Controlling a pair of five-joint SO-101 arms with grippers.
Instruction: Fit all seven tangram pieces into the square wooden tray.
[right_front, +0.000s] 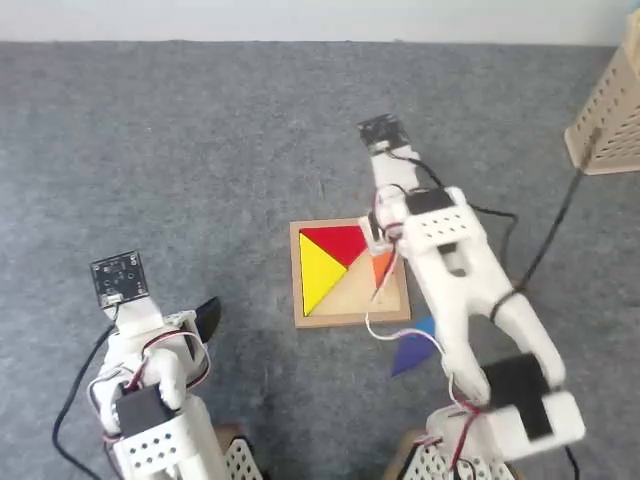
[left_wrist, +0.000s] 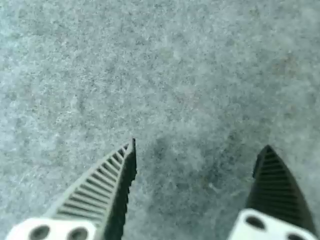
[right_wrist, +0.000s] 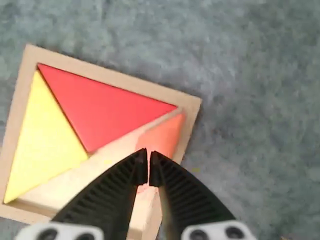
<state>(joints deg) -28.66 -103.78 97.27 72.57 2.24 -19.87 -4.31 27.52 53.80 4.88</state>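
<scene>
Right claw (right_wrist: 148, 154) over square wooden tray (right_front: 350, 318), tips pressed together, gripping nothing visible. Tips above orange piece (right_wrist: 165, 137); touching or just clear, hard to tell. Red triangle (right_wrist: 105, 107) and yellow triangle (right_wrist: 42, 135) seated in tray. Blue pieces (right_front: 412, 352) on table just outside tray, back toward right arm's base: right arm nearer. Left claw (left_wrist: 200, 150) wide open, empty, well apart.

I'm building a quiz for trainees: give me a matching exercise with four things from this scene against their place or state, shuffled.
1 yellow triangle
2 dark blue piece
3 left claw
4 right claw

A shut, above the tray
B lying in the tray
C open, over bare carpet
D on the carpet, outside the tray

Pairs: 1-B, 2-D, 3-C, 4-A
</scene>
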